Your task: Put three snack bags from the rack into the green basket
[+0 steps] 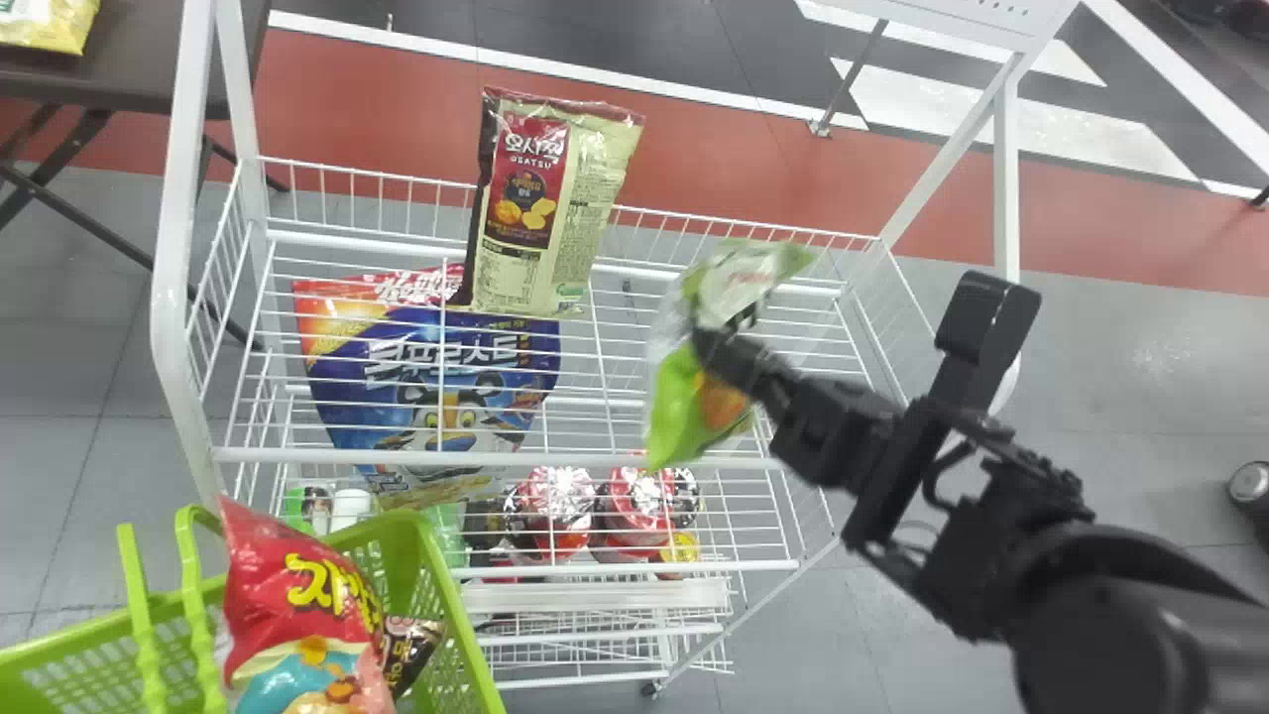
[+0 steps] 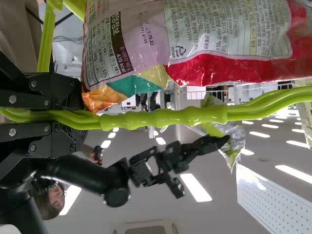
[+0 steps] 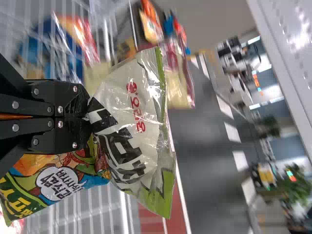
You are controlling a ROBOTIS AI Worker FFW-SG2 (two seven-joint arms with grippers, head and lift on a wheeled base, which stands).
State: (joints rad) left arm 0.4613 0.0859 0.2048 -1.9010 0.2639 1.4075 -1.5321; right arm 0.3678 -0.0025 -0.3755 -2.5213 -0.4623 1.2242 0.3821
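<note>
Green-and-white crinkly snack bag (image 1: 679,402) pinched in right black gripper (image 3: 87,114); left gripper (image 2: 80,117) clamps green plastic basket handle (image 2: 163,118). Bulky red snack bag (image 1: 307,615) could deflect drop overboard.

Bright light falls over us from long white ceiling lamps (image 2: 195,187), glaring against the grey. The crinkly green-and-white plastic snack bag (image 3: 129,122) throws back glints – yet smears in the head view. Behind it, from the right wrist, the white wire rack (image 1: 496,459) streaks softly. A pale shine marks the grey floor (image 1: 1170,357).
</note>
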